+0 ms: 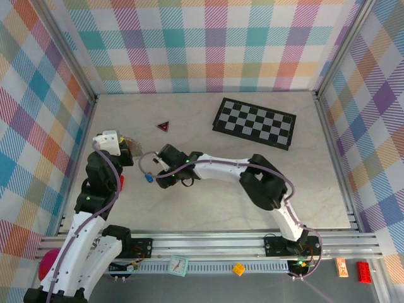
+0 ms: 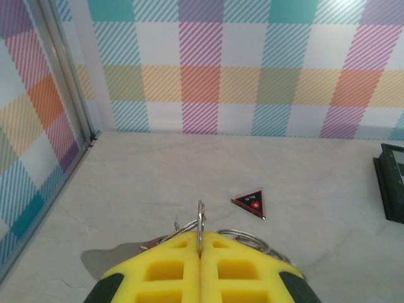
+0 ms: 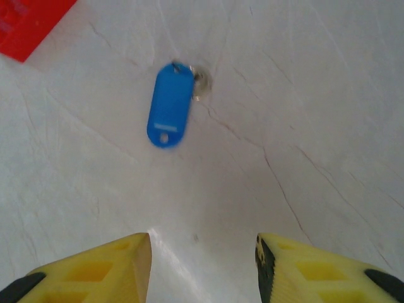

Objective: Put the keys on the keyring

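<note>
Step in hand: picking up the blue key [image 3: 169, 107], which lies flat on the table [image 3: 315, 95]. Right gripper [image 3: 202, 252] stands apart, just short of it. Left gripper [image 2: 200, 245] is clamped on the upright keyring [image 2: 200, 218]. Next move, as I judge it: advance, straddle the key, close.

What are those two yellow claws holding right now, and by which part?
The left gripper pinches the keyring by one ring's lower edge. The right gripper is open, holding nothing.
</note>
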{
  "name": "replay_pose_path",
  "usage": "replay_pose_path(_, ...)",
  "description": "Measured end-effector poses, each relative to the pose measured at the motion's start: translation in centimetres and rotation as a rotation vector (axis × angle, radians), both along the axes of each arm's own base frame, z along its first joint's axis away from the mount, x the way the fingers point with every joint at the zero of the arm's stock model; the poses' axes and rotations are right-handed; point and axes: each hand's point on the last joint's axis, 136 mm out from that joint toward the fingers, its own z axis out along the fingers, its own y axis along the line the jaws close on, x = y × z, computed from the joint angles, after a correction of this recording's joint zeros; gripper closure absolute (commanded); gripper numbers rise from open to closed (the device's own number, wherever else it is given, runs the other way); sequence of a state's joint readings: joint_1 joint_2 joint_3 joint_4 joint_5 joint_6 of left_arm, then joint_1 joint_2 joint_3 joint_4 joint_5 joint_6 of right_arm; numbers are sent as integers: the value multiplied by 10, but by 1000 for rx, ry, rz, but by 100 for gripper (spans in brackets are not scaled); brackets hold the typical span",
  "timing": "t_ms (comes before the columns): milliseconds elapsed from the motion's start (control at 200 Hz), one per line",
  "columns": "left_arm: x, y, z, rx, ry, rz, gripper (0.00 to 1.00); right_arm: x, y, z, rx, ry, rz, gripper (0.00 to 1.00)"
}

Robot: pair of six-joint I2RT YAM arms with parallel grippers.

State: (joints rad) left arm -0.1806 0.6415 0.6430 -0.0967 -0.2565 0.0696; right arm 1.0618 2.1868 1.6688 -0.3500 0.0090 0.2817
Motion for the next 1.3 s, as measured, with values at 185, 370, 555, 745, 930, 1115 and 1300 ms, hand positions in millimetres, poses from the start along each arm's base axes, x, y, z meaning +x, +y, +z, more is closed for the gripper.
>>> replay_pose_path(185,-5,12,4,33,-15,63,100,14,25,-12,2,-4,-34,53)
replay_pose_path(370,-19,30,13,44,-60,154,100,25,36,-21,-5,-45,-56,53)
replay_pose_path(555,-34,45,17,40,-101,236,100,34,49,-27,9,-80,-65,53)
replay_pose_path(745,-45,54,24,26,-134,285,100,39,66,-28,35,-110,-56,52)
replay_pose_path(930,-51,59,28,18,-156,309,100,43,77,-28,45,-141,-45,59)
replay_pose_path(1115,-51,60,24,23,-146,312,100,43,74,-30,7,-187,-41,66)
replay_pose_path(1300,-50,59,18,29,-127,310,100,39,63,-31,-36,-226,-44,76)
